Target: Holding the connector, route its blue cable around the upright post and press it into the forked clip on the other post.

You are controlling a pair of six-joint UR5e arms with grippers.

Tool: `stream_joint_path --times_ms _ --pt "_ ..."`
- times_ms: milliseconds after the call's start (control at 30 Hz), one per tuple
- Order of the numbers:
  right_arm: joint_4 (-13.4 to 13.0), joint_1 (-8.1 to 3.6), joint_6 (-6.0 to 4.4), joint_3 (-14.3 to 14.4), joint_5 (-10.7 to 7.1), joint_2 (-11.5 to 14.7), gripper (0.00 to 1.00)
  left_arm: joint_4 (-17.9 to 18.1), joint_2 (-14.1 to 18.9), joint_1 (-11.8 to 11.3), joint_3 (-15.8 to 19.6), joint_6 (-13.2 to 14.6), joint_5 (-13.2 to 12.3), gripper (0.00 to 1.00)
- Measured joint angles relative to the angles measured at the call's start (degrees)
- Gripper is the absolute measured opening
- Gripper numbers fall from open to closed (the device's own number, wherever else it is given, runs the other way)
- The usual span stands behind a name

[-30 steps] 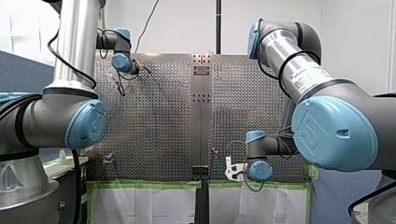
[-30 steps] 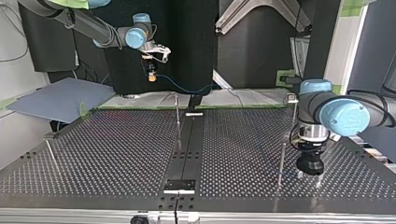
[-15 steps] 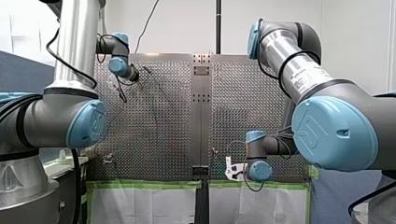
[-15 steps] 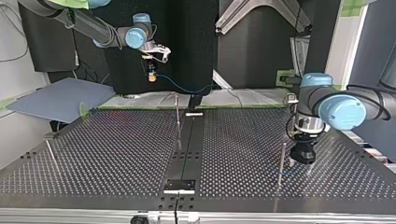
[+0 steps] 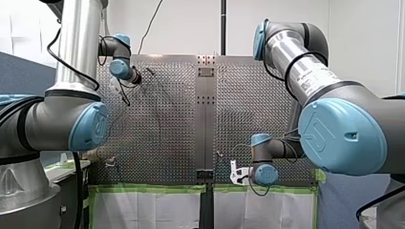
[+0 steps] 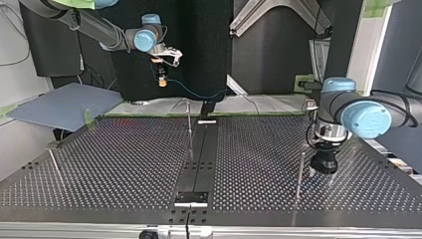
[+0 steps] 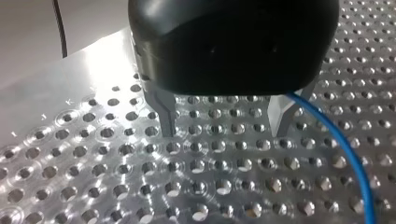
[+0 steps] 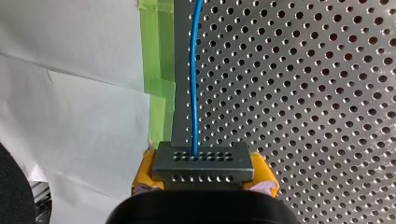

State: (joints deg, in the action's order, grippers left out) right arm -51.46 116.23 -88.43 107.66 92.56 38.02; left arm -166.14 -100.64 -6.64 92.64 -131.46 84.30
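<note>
In the right wrist view my right gripper (image 8: 203, 179) has its yellow pads shut on a grey perforated connector (image 8: 203, 161). The blue cable (image 8: 194, 70) runs straight ahead from it over the table's edge. In the top view this gripper (image 6: 160, 79) hangs above the far edge, the cable (image 6: 194, 94) sagging toward the middle. My left gripper (image 7: 223, 128), black with metal fingers (image 7: 166, 114), is open just above the perforated plate, holding nothing. The blue cable (image 7: 345, 154) passes beside one finger. In the top view it (image 6: 321, 177) stands right beside a thin upright post (image 6: 300, 172).
Another thin post (image 6: 189, 124) rises near the middle strip (image 6: 199, 164). A post with a small clip head (image 6: 311, 105) stands at the far edge behind my left arm. A short post (image 6: 54, 164) leans at the top view's left. Green tape (image 8: 159, 88) lines the table's edge.
My left gripper has moved a little farther from the top view's camera and toward its left, closer to the thin post. My right gripper has held still with the connector.
</note>
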Motion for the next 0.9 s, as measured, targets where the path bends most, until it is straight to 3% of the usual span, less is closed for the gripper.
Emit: stream_joint_path --times_ms 533,900 --pt "-0.1 0.00 0.00 0.0 0.00 0.0 0.00 -3.9 0.2 0.4 0.4 4.6 1.8 1.00" --pt "-0.1 0.00 0.00 0.0 0.00 0.0 0.00 -3.7 1.5 0.3 1.8 6.0 4.1 1.00"
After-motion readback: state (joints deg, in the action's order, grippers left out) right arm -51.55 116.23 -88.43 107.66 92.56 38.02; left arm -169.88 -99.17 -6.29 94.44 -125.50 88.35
